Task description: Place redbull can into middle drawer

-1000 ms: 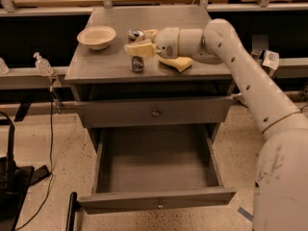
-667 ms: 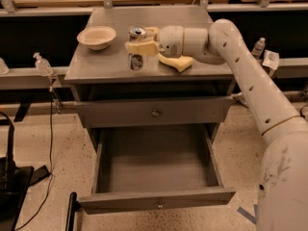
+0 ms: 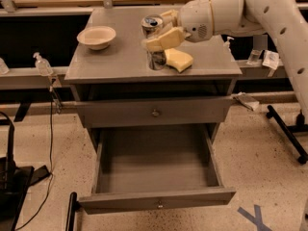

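Observation:
The redbull can [image 3: 153, 30], slim and silver with a shiny top, is held upright over the cabinet top [image 3: 115, 61], right beside a yellow sponge [image 3: 179, 59]. My gripper [image 3: 162, 29] reaches in from the right, and its cream fingers [image 3: 163, 39] are closed around the can's upper half. The can's base is clear of the top. The middle drawer [image 3: 156, 200] is pulled wide open below. Its plain grey inside is bare, and a small knob sits on its front panel.
A cream bowl [image 3: 96, 36] sits at the cabinet top's left. The upper drawer [image 3: 155, 112] with a brass knob is closed. My white arm [image 3: 274, 13] crosses the upper right. Cables and a dark stand lie on the floor at left, and a black wheeled base stands at right.
The gripper and the can have shifted a little right and up, closer to the sponge. The open drawer has not moved.

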Robot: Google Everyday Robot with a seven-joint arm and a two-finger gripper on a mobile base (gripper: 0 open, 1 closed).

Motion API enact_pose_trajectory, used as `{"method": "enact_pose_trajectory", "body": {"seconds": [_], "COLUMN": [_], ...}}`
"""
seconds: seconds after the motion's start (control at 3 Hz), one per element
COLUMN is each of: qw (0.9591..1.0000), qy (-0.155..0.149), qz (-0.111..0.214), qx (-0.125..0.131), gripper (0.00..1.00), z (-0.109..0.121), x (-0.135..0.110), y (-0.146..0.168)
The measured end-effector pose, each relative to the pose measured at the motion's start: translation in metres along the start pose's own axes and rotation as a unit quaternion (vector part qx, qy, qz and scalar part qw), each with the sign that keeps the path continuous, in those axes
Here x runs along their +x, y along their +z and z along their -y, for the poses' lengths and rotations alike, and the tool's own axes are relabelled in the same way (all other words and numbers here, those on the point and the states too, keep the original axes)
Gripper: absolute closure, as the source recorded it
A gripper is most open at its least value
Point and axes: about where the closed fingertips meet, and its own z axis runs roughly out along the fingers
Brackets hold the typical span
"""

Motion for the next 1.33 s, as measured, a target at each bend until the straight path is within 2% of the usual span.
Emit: {"method": "enact_pose_trajectory", "body": {"seconds": [0.67,1.0,1.33], "qw": [0.9999,0.9954,0.9751], "qy": [-0.002,-0.011,0.023], "qz": [0.011,0.083,0.194], "qx": [0.008,0.046,0.105], "gripper": [1.0,1.0,1.0], "z": [-0.007,-0.029,-0.042], "x": [0.0,-0.007,0.013], "y": [0.001,-0.005,-0.021]}}
